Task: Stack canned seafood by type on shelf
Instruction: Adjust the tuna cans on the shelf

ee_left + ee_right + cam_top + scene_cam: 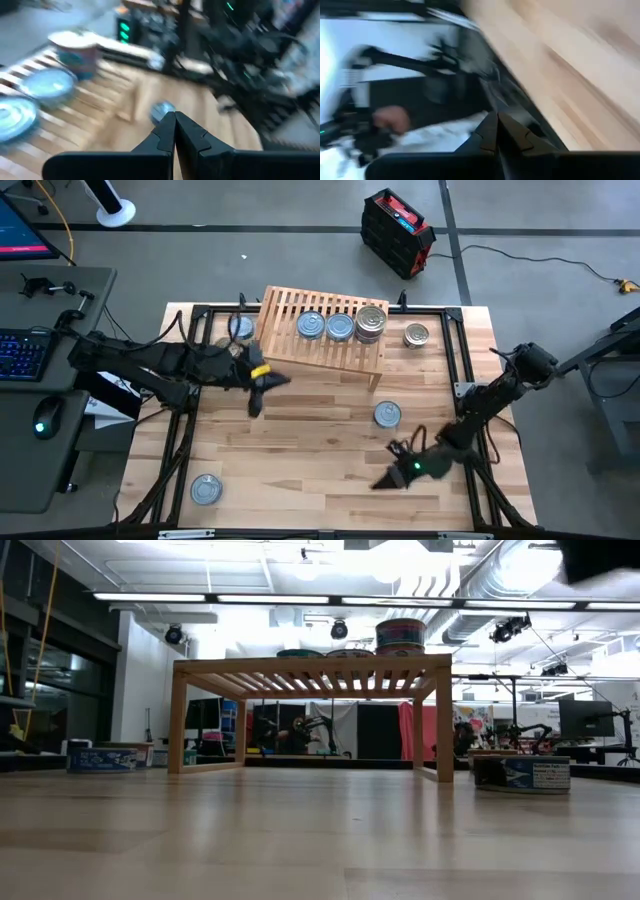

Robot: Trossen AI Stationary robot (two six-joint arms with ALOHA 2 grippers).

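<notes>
Right now the left gripper hangs just in front of the shelf, its fingers pressed together on nothing, and the wrist view shows them pointing toward a loose tin on the bench. The risk is plain: if it goes down shut it can only shove a tin, and a swing toward the shelf could clip the two-high stack and topple it (stacked tins slide easily). The right gripper, also closed and empty, sits low near the bench's front right; the nearest tin lies behind it, and a careless sweep could knock it away.

On the shelf stand two silvery-blue tins side by side, with the stack just right of them. Several tins remain on the bench, among them one left of the shelf, a gold-toned one right of the shelf, the one mid-right, and one near the front left corner. Sorting looks partly done.
</notes>
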